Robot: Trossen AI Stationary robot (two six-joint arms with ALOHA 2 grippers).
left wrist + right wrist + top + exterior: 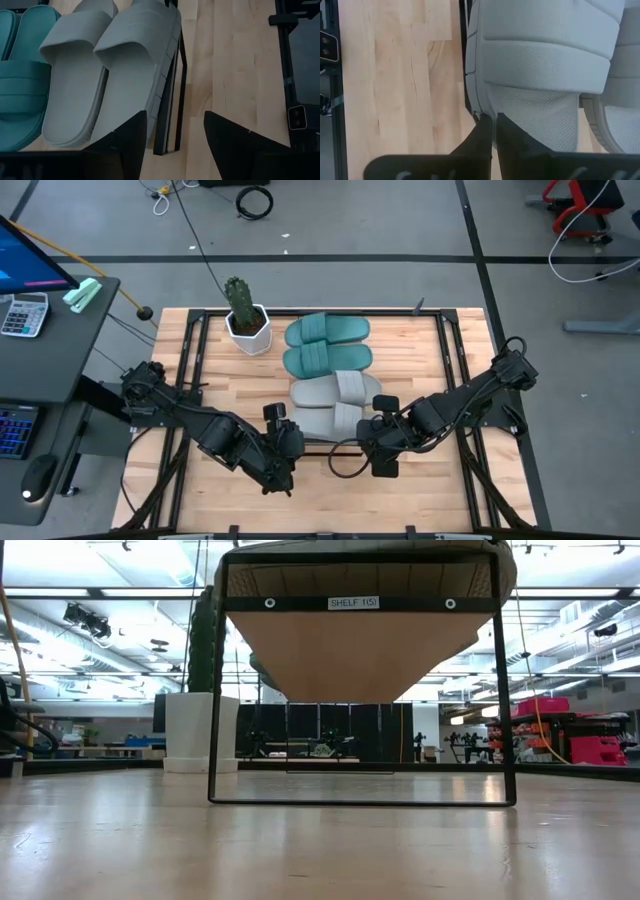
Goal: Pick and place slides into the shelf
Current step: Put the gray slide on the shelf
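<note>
Grey foam slides [335, 405] lie beside teal ones [328, 345] on my shelf [360, 602], left pincer [175, 132] spread nearby, right pincer [494, 135] pressed together at the nearest grey slide's edge.

Plank table [450, 490], black-framed shelf [300, 330] carrying four slides [330, 375], potted cactus [245, 315]

high: overhead, down | low: tabletop, level | wrists: close on grey slides [120, 65], seemingly shared
</note>
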